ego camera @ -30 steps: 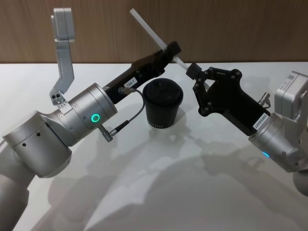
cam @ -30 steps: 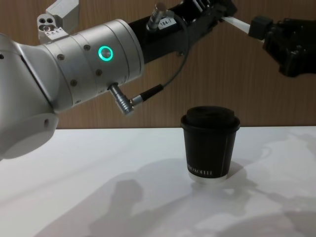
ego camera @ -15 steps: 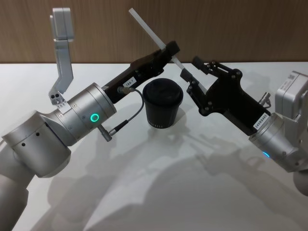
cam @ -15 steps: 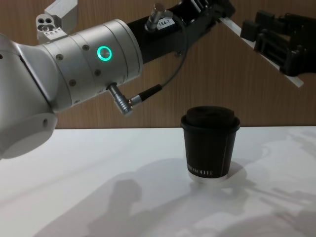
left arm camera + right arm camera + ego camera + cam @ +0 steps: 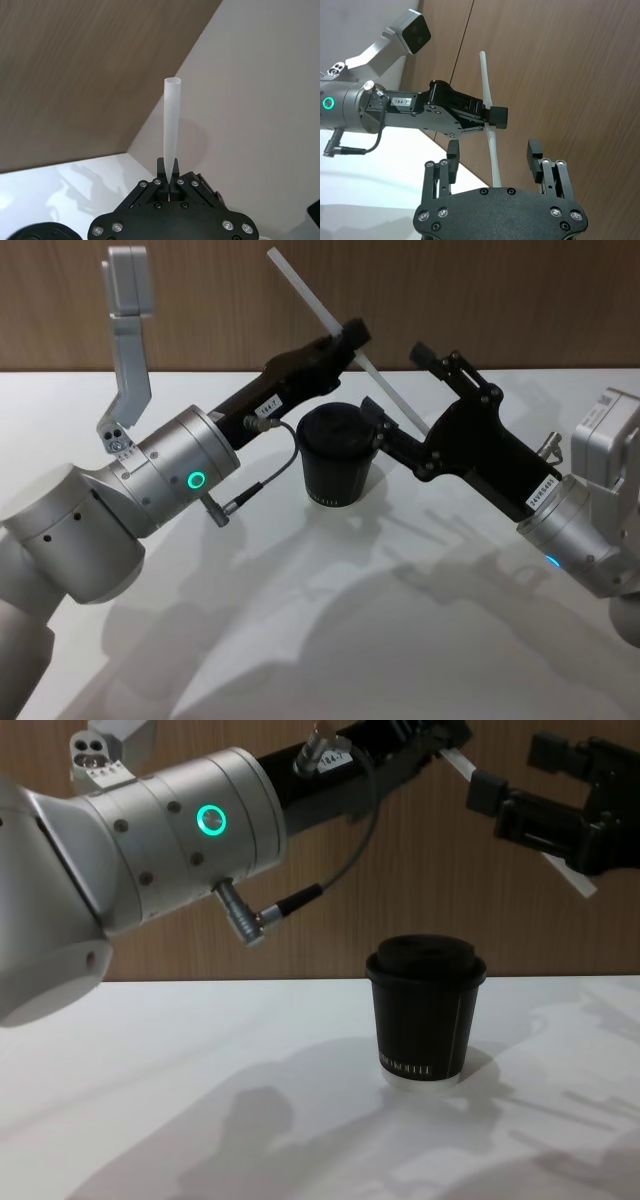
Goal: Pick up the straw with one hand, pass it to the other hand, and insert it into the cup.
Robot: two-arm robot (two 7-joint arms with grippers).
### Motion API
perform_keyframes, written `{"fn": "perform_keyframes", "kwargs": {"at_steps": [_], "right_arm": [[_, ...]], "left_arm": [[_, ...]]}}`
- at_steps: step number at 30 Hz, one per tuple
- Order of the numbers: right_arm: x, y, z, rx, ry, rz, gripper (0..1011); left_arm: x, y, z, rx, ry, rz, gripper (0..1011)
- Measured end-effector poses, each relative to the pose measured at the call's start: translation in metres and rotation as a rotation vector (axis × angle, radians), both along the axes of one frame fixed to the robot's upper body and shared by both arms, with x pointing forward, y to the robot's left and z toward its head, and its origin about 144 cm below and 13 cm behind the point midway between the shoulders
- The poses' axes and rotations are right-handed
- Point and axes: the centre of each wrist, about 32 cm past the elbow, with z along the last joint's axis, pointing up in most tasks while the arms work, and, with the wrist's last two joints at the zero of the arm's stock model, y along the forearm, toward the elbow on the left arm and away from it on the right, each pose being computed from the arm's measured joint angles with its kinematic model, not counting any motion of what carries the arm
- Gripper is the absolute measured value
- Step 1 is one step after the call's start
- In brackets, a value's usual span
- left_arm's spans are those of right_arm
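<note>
**Straw pinched in your left hand, right hand spread around it**

Head view: your left hand [image 5: 352, 338] is clamped on the straw [image 5: 308, 292], at 12 o'clock of the cup [image 5: 338, 455]. The straw slants from 11 o'clock down to 5. Your right hand [image 5: 397, 387], at the cup's 2 o'clock, is spread wide, one finger on either side of the straw's lower stretch. The cup stands upright, lid on, on the bench [image 5: 300, 620].

Left wrist view: the fingers are closed tight on the straw, whose open end points away.

Right wrist view: the straw runs between the open fingers, touching neither.

Chest view: both hands hang above the cup, and the straw's lower end pokes out under your right hand.
</note>
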Motion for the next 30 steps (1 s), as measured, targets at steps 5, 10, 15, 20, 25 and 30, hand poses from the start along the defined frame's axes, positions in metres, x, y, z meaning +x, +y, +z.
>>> {"fn": "perform_keyframes", "kwargs": {"at_steps": [5, 10, 15, 20, 25, 30], "right_arm": [[0.0, 0.0, 0.0, 0.0, 0.0, 0.0, 929], [0.0, 0.0, 0.0, 0.0, 0.0, 0.0, 1001], [0.0, 0.0, 0.0, 0.0, 0.0, 0.0, 1001], [0.0, 0.0, 0.0, 0.0, 0.0, 0.0, 1001], [0.0, 0.0, 0.0, 0.0, 0.0, 0.0, 1001], [0.0, 0.0, 0.0, 0.0, 0.0, 0.0, 1001]], "left_arm": [[0.0, 0.001, 0.004, 0.044, -0.048, 0.038, 7], [0.0, 0.003, 0.009, 0.096, -0.102, 0.087, 7], [0.0, 0.005, 0.014, 0.169, -0.175, 0.15, 8], [0.001, 0.008, 0.02, 0.245, -0.241, 0.2, 7], [0.002, 0.01, 0.026, 0.318, -0.295, 0.231, 7], [0.004, 0.011, 0.032, 0.374, -0.325, 0.244, 6]]}}
